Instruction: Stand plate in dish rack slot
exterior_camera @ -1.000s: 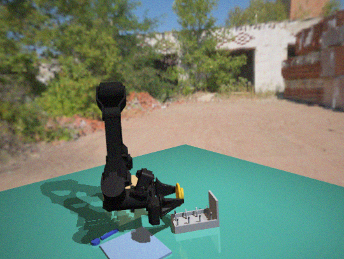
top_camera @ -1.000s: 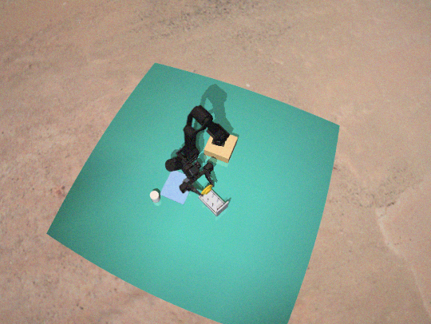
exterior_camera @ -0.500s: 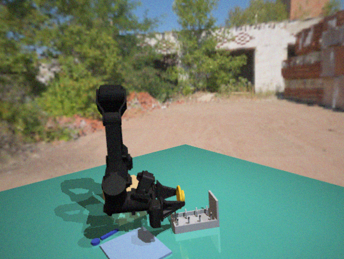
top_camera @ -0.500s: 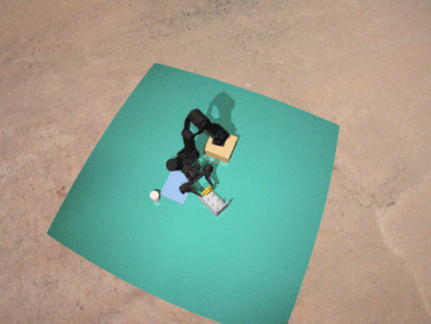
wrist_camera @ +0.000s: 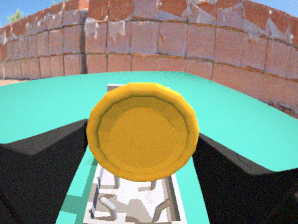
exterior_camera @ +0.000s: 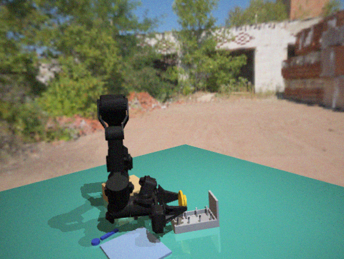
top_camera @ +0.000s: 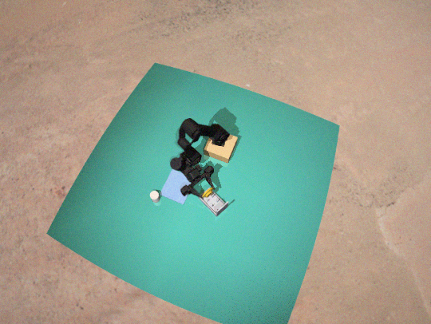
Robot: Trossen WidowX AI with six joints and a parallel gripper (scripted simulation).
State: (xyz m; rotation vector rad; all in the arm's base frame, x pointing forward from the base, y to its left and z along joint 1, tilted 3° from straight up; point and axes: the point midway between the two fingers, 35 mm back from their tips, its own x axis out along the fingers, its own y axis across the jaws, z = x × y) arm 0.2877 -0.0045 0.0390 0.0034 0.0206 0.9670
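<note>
My gripper is shut on the yellow plate, held upright on edge between the fingers. The plate hangs at the near end of the grey dish rack, just above its rails and pegs. In the wrist view the plate's face is toward the camera and covers the rack's far end. The rack has a tall end wall on the side away from the gripper.
A tan box is under the arm's base. A pale blue mat lies beside the rack. A white cylinder stands left of the mat. A blue utensil lies near the mat.
</note>
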